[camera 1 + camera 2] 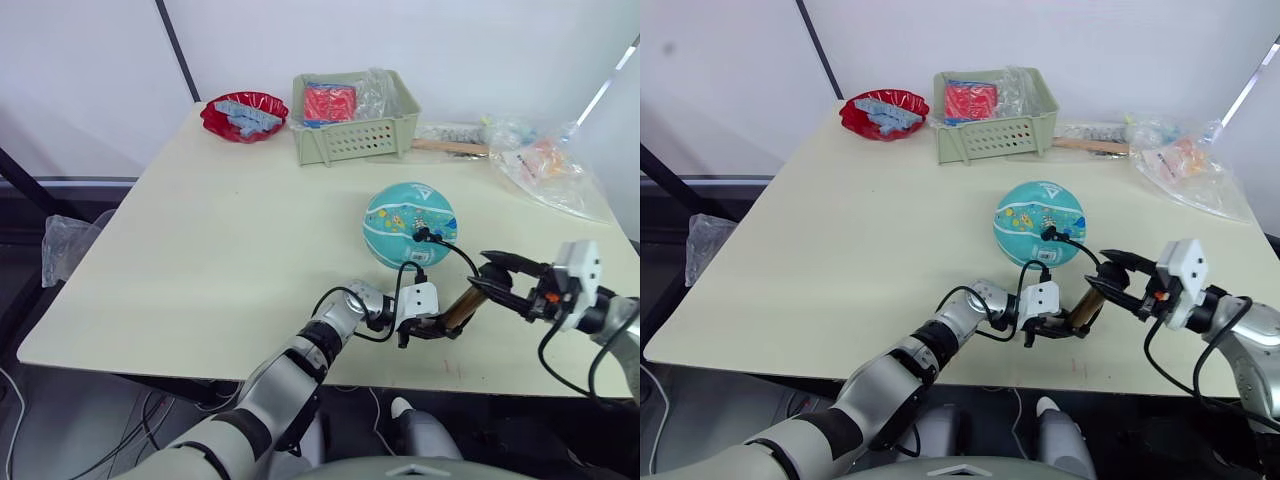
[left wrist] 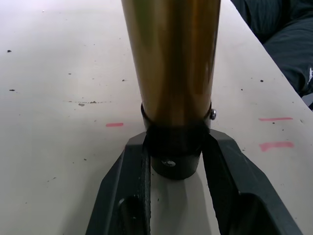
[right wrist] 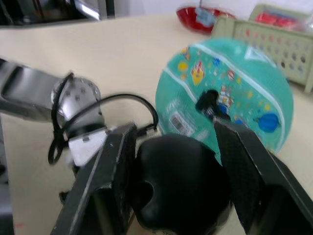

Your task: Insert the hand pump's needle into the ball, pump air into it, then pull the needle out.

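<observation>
Bronze-gold hand pump (image 1: pixel 459 310), hose into teal ball (image 1: pixel 409 224)

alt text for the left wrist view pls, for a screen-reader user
The left gripper clamps its two black fingers on the black end cap of the metallic bronze-gold hand pump, whose barrel rises toward the camera over the pale beige table marked with short pink lines.

I find no legible text; the white label on the ball (image 3: pixel 226 100) carries a barcode I cannot read.
</observation>
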`<state>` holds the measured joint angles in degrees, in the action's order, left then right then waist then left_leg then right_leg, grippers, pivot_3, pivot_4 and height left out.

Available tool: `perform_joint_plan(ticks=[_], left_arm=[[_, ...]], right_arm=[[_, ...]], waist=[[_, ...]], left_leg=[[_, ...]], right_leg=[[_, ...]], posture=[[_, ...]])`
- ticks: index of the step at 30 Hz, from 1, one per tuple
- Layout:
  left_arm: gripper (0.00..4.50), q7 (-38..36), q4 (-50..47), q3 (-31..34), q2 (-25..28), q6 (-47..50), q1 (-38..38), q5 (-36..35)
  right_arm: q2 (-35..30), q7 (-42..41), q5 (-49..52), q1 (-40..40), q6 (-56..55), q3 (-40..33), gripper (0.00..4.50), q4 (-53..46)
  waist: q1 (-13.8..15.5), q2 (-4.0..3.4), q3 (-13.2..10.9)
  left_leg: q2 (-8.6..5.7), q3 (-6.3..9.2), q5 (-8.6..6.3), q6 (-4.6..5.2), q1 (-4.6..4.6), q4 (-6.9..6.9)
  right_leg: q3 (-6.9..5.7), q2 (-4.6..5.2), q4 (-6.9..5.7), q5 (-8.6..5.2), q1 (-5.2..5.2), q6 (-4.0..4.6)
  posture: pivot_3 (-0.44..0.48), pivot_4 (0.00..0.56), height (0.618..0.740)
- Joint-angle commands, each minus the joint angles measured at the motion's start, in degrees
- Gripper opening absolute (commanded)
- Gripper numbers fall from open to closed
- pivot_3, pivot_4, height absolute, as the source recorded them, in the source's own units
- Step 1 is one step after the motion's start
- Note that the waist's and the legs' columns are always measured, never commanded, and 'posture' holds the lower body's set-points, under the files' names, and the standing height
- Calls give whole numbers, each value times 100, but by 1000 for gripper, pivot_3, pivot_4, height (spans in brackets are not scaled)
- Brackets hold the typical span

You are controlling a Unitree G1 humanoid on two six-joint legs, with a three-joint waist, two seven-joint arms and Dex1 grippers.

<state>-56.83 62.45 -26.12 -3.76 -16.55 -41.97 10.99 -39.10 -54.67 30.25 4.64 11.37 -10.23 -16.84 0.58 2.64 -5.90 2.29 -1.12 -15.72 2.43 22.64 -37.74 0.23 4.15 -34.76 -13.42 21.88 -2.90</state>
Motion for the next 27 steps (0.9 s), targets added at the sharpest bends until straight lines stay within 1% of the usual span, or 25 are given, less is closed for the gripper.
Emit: perform_joint_plan(ticks=[1,4,6,9,10,11,13,16,19,27], left_arm=[[1025,106,594,-243,367,402,204,495],[1025,116,607,-239,371,397,195,495],[1025,130,618,-232,366,407,180,491],[1025,136,618,-227,348,415,182,483],[1025,132,619,-229,345,414,185,484],[1025,123,614,-231,350,410,194,483],[1025,104,603,-238,359,405,207,485],[1025,86,591,-244,366,405,215,491],[1025,75,587,-242,374,397,219,504],[1025,56,578,-244,383,384,242,523]], right_arm=[[79,-40,-309,308,263,487,1992,454],[79,-7,-121,256,267,242,1992,315],[58,-20,66,218,240,-6,1992,183],[-14,86,684,61,456,-605,1992,-158],[-77,91,836,1,528,-783,1992,-226],[-142,100,960,-51,606,-930,1992,-296],[-313,132,1266,-184,810,-1261,1992,-415],[-646,145,1694,-372,1150,-1745,1992,-503],[-958,176,2096,-570,1477,-2190,1992,-546],[-1652,269,2833,-1108,2206,-2879,1992,-524]], waist=[[3,10,6],[2,8,7],[8,5,5],[23,-4,-8],[23,-33,-26],[22,-46,-34],[25,-84,-72],[36,-115,-115],[37,-118,-137],[31,-105,-177]], left_leg=[[0,0,0,0,0,0],[1,-5,-2,-4,-6,0],[1,-8,-3,-5,-7,0],[-1,-13,-3,-5,-3,0],[-2,-17,-3,-4,-1,0],[-6,-29,0,0,-1,0],[-8,-38,12,21,4,-1],[-11,-35,13,23,15,-12],[-11,-23,13,23,25,-31],[-15,-20,13,23,35,-53]], right_leg=[[-1,0,0,0,0,0],[-34,29,-2,1,0,1],[-85,67,-3,1,0,1],[-176,128,-3,2,0,2],[-216,158,-3,4,0,3],[-265,197,-3,6,1,3],[-296,215,-3,10,6,2],[-352,215,-2,19,7,-14],[-369,180,-6,22,4,-22],[-364,172,-8,30,0,-40]], posture=[[0,150,738],[0,150,738],[0,150,738],[0,150,738],[0,150,738],[0,150,738],[0,150,738],[0,150,738],[0,150,738],[0,150,738]])
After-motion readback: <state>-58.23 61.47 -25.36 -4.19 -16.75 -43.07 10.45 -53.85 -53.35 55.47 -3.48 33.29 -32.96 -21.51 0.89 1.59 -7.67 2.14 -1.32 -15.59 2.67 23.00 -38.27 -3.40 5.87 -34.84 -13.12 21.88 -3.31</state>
